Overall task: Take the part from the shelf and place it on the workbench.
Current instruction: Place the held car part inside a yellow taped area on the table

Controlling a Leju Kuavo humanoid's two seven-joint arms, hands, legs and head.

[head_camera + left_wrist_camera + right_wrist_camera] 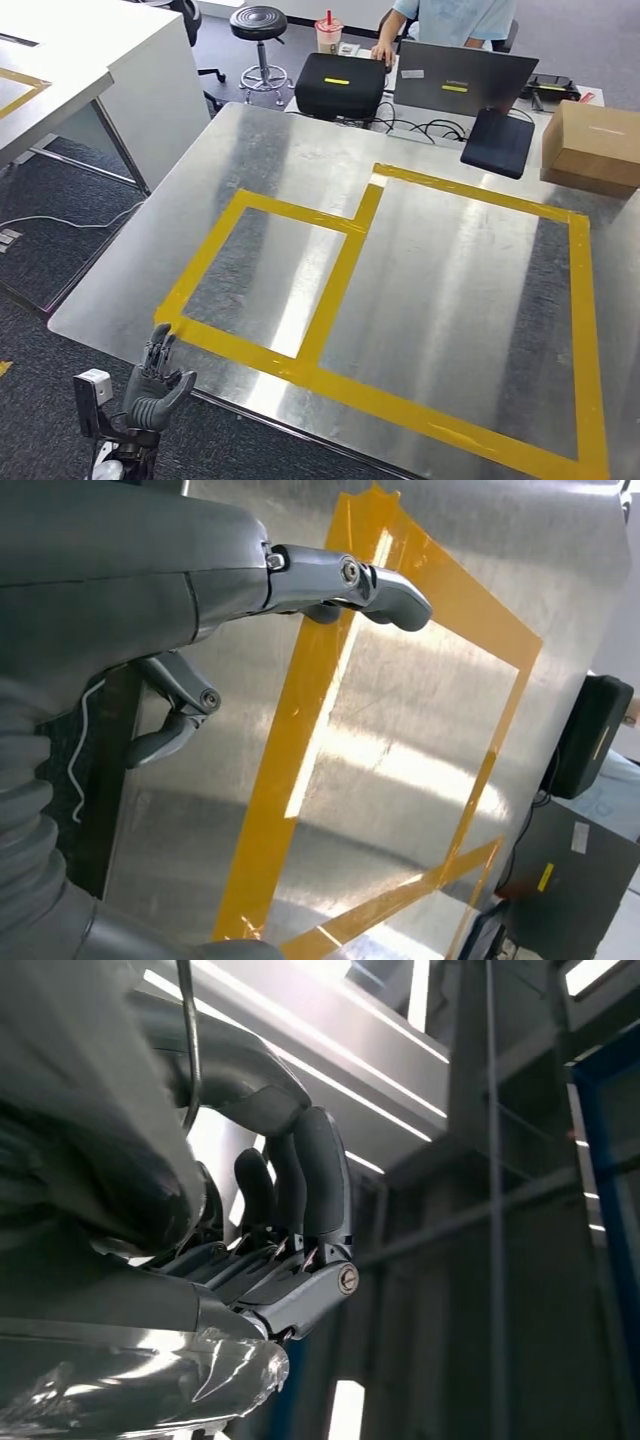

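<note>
Head view: the metal bench [453, 300], marked with yellow tape [340, 290] in two rectangles, lies bare inside both outlines, so no part has been set down yet. The left robot hand [155, 385] hovers at the lower left of the frame, just off the bench's near edge, fingers apart and holding nothing. Left wrist view: the same left robot hand [226, 630] has its fingers spread over the taped bench, nothing between them. Right wrist view: the right robot hand [294, 1230] has its fingers curled around a shiny, plastic-wrapped part [143, 1380] at the lower left of the frame, against dark racking. By my reading, pickup is done; carrying it over and placing it remain.
</note>
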